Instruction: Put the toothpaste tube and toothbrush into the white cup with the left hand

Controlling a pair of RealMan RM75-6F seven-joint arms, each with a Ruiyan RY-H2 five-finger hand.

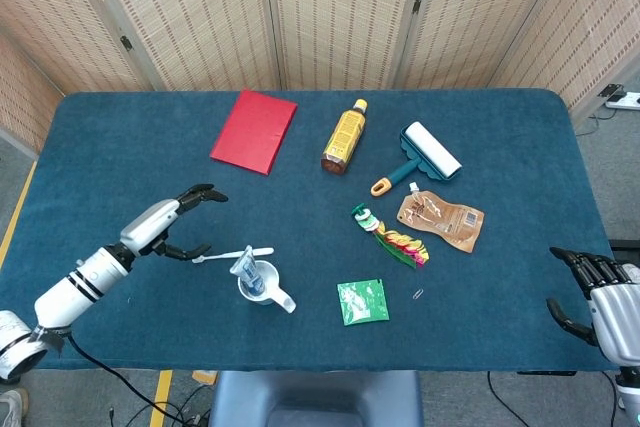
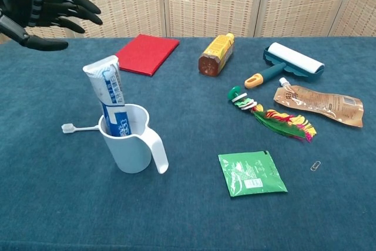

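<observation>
The toothpaste tube [image 2: 110, 99] stands tilted in the white cup [image 2: 130, 147], its crimped end sticking up; the same toothpaste tube [image 1: 246, 269] in the cup [image 1: 262, 283] shows in the head view. A white toothbrush [image 2: 79, 127] lies flat on the table just left of the cup, and in the head view this toothbrush [image 1: 232, 254] lies behind it. My left hand [image 2: 47, 14] hovers open, raised above and left of the cup, holding nothing; the head view puts the hand [image 1: 175, 224] left of the brush. At the table's right front edge my right hand [image 1: 598, 299] hovers open.
A red book [image 1: 254, 131], a yellow bottle [image 1: 344, 136], a teal lint roller [image 1: 420, 155], a brown pouch [image 1: 442, 220], a feather toy [image 1: 392, 237], a green sachet [image 1: 362, 301] and a paper clip [image 1: 418, 294] lie on the blue table [image 1: 120, 157].
</observation>
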